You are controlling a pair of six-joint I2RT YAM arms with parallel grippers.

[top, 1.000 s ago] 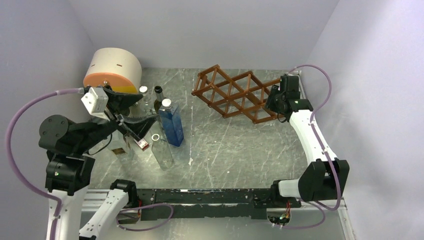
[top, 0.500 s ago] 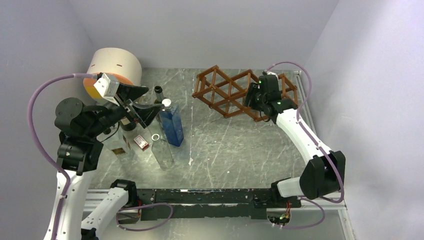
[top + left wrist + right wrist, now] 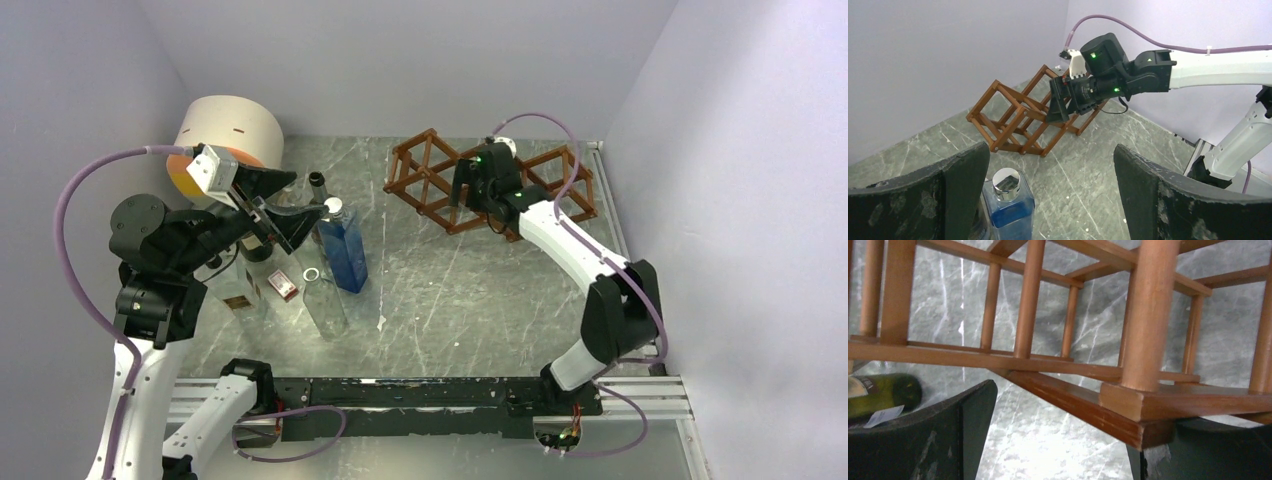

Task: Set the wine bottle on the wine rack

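The wine rack, a reddish-brown lattice, lies at the back of the table; it also shows in the left wrist view. My right gripper hovers over its middle, open, with a rack slat close in front of the jaws and touching nothing I can see. The dark wine bottle stands upright among other bottles on the left; its green body shows beside the rack. My left gripper is open and empty just beside it, above the blue bottle.
A blue square bottle and clear bottles crowd the left side. A labelled bottle stands under the left arm. A round cream and orange drum sits at the back left. Walls close in on three sides.
My right arm has swung left from the rack's right end to its middle, and its jaws have opened. My left arm moved toward the bottle tops, then stayed still.
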